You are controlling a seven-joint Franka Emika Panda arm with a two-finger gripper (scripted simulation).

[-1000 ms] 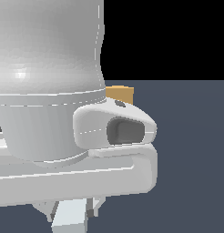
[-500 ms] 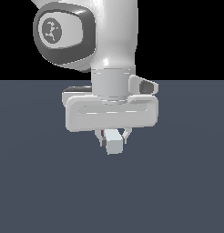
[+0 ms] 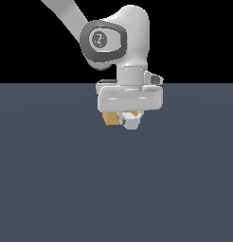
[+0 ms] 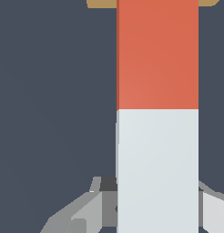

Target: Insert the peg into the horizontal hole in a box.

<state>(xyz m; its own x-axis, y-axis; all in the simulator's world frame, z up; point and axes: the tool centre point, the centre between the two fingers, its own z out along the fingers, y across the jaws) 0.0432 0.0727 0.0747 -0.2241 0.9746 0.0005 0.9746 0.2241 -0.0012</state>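
A white robot arm reaches down from the upper part of the exterior view, over a flat, dark blue-grey bench [image 3: 57, 189] that fills the lower two thirds of the picture under a black background. The arm's wide white hand block sits level. Just under it is the pincer [image 3: 129, 119], with the peg's pale end showing as a small light block between its fingers.

Between those fingers a small patch of red-orange shows: this is the rest of the peg [image 3: 129, 115], seen nearly end-on, so its length is hidden here. Just beside it, toward the exterior view's left and partly tucked under the hand block, is the box [image 3: 109, 118], a small tan cube. From this angle it is not possible to tell whether peg and box touch, and the hole is not visible in either picture.

The wrist view looks along the peg [image 4: 157, 54]. It is a long flat-faced bar, pale grey-white on the half nearer the camera and red-orange on the far half. The grey fingers [image 4: 86, 211] press against both sides of the pale half, so the pincer is pinching the peg. The red-orange end points straight at the box [image 4: 101, 3], of which only a thin tan strip shows at the picture's edge, either side of the peg. The peg's tip runs out of frame there.
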